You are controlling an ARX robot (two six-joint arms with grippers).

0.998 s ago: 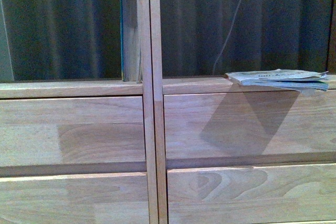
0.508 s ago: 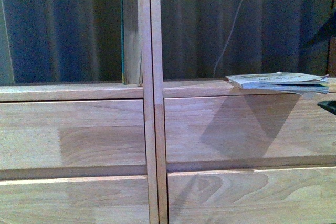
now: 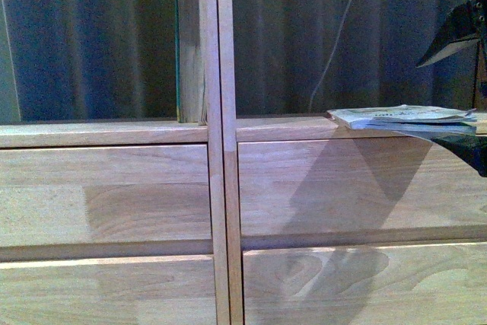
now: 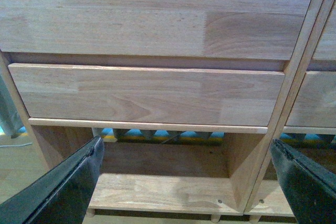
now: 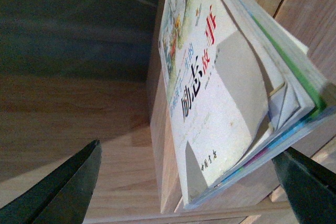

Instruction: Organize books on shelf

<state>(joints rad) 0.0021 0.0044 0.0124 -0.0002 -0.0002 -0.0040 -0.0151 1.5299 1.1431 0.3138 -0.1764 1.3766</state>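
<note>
Your right gripper [image 5: 185,150] is spread wide, one finger above and one below the books [image 3: 407,116], which lie flat overhanging the front edge of the shelf [image 3: 221,188], in its right compartment. Your left gripper [image 4: 186,141] also gapes wide, facing the lower drawer [image 4: 147,95].

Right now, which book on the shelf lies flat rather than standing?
The white booklet with black characters, flat on the right-hand ledge and overhanging it; the teal-edged book stands upright against the centre divider.
</note>
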